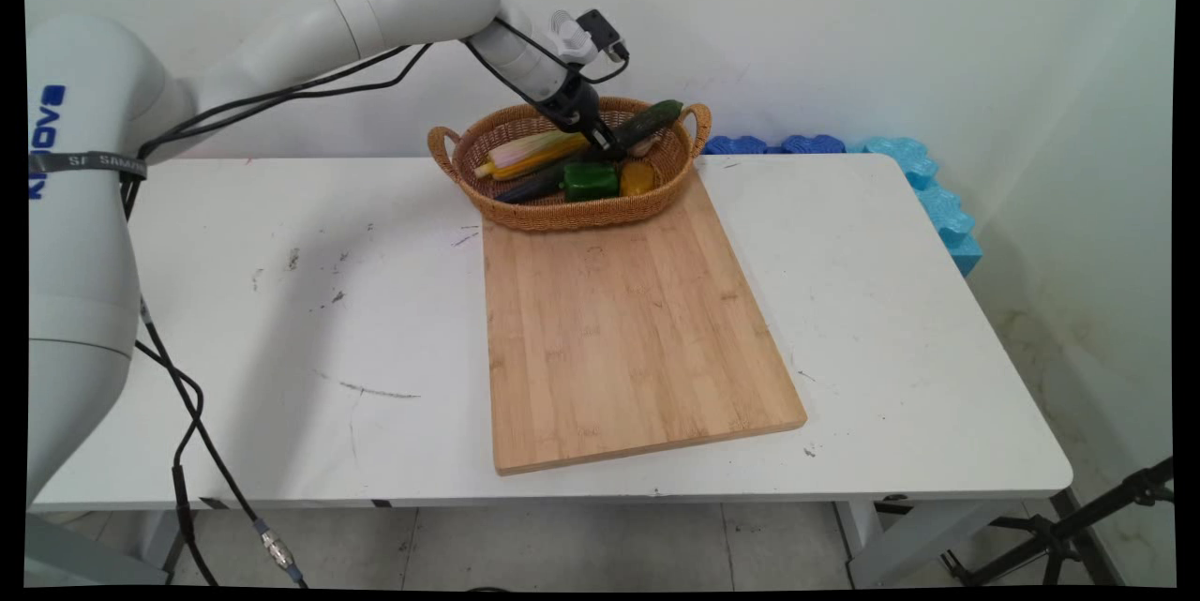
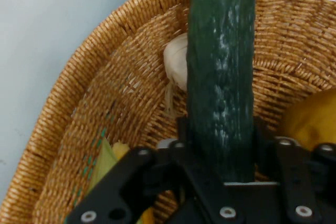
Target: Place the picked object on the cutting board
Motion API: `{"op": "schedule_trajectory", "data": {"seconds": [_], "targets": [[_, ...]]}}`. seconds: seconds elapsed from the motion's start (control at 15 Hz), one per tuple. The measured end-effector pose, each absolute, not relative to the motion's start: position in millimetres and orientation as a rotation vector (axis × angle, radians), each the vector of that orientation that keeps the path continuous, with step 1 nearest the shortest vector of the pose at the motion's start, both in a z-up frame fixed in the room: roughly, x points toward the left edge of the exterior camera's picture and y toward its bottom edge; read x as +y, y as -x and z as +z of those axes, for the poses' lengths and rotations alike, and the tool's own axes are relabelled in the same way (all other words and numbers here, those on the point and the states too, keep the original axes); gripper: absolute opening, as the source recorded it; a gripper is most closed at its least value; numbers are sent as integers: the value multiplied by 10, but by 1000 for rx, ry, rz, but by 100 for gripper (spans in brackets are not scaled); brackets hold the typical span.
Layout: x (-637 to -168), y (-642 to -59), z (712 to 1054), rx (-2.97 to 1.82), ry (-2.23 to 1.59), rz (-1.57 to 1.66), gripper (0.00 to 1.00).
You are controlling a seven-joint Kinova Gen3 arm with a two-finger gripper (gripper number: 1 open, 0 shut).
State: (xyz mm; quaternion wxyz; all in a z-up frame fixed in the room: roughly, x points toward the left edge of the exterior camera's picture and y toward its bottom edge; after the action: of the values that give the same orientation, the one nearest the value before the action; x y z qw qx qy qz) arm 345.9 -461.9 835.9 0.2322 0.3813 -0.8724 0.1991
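Gripping the dark green cucumber [image 2: 222, 77] between its fingers, the end effector [image 2: 220, 145] sits inside the wicker basket [image 1: 525, 212].

One basket [image 1: 562, 212], one cutting board [image 1: 628, 329], one cucumber [image 2: 223, 77], one green pepper [image 1: 591, 181].

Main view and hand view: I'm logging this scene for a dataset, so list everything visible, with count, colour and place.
wicker basket: 1, tan, far end of the cutting board
cucumber: 1, dark green, in the basket, between the gripper's fingers
corn cob: 1, pale yellow, basket's left
green pepper: 1, green, basket's middle
yellow vegetable: 1, yellow, right of the pepper
garlic bulb: 1, whitish, beside the cucumber
cutting board: 1, light wood, table's middle
table: 1, white
foam mats: several, blue, behind the table's right
gripper: 1, black, in the basket
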Motion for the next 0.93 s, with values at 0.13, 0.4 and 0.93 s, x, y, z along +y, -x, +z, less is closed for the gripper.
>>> {"op": "schedule_trajectory", "data": {"seconds": [0.13, 0.4, 0.93], "targets": [[-4637, -3450, 8354, -2404, -1042, 549, 0], [-4646, -3453, 8376, -2411, -1034, 557, 0], [-4570, -3406, 8616, -2408, -983, 560, 0]]}}
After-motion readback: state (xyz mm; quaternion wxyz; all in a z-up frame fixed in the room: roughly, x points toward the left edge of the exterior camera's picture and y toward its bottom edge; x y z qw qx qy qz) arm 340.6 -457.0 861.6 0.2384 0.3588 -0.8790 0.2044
